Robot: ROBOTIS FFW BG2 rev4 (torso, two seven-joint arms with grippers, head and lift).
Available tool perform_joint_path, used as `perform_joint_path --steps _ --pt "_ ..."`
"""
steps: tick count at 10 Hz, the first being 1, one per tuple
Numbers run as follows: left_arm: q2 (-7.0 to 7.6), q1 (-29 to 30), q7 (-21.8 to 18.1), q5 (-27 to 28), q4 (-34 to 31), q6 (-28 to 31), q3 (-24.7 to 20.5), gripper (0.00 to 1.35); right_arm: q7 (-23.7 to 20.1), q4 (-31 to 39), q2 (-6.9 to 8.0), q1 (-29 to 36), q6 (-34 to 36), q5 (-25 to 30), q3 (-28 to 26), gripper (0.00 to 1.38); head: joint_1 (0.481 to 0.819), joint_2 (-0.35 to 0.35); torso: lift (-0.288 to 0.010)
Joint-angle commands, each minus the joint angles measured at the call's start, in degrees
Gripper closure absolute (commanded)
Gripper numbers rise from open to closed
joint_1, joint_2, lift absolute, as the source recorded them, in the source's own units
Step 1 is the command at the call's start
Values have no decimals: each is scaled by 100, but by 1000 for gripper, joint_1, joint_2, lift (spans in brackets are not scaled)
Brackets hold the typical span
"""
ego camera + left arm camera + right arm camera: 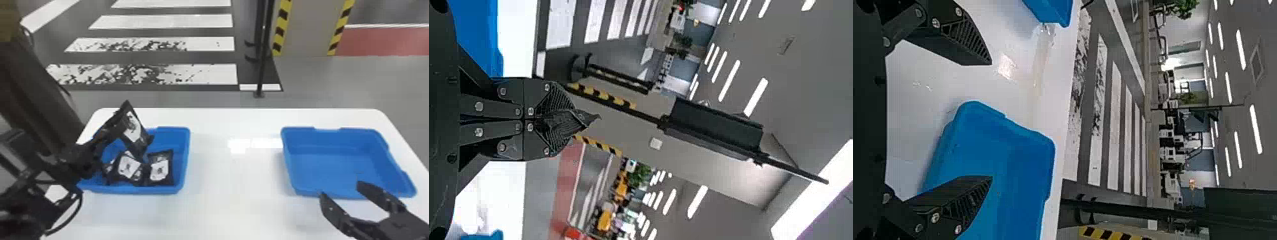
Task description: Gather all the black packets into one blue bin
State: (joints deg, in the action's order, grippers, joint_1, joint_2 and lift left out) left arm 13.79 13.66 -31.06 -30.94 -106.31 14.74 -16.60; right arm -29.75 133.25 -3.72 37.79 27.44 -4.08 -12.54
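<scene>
Blue on both sides of the head view, folks: the left bin point(170, 138) sat left of centre and the right bin point(332, 162) at the right, both on a white table point(236, 198)! And there was the left gripper point(111, 127), over the upper left of the left bin, clenched on a held packet point(132, 127), black with a white label, tilted, with its lower end right by the pile; whether it touched, I couldn't tell. Below it, inside the same bin, lay a label-up packet point(128, 166) toward the middle and a right-hand packet point(159, 169) near the right wall, with more black wrapping bunched between and beside them. Over in the left wrist view, the fingers were pressed together, a dark wrinkled corner poking out past their tips. Now the lower right of the head view: the right gripper point(341, 189) was released, fingers spread wide, tips by the right bin's near rim. Behind it all, a black pole point(262, 63) stood at upper centre-right, with white floor stripes point(166, 21) to its left
</scene>
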Motion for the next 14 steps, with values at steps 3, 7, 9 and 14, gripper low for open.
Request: perform_joint_path --steps 3,7,9,14 --pt "72 -339 65 946 330 325 -179 64 163 -619 134 271 -1127 -575 -95 225 695 120 -110" --pt "-315 1123 126 923 -767 -1053 -454 203 426 -999 372 749 -2435 -1295 -300 228 695 110 -110" --pt "-728 2234 319 900 -1582 -1728 -739 205 734 -1112 377 1016 -3279 -1489 -312 229 695 94 -110" --pt "-1300 4034 574 968 -2131 -2684 -739 206 1455 -1098 377 1565 -4348 -1272 -323 231 695 55 -110"
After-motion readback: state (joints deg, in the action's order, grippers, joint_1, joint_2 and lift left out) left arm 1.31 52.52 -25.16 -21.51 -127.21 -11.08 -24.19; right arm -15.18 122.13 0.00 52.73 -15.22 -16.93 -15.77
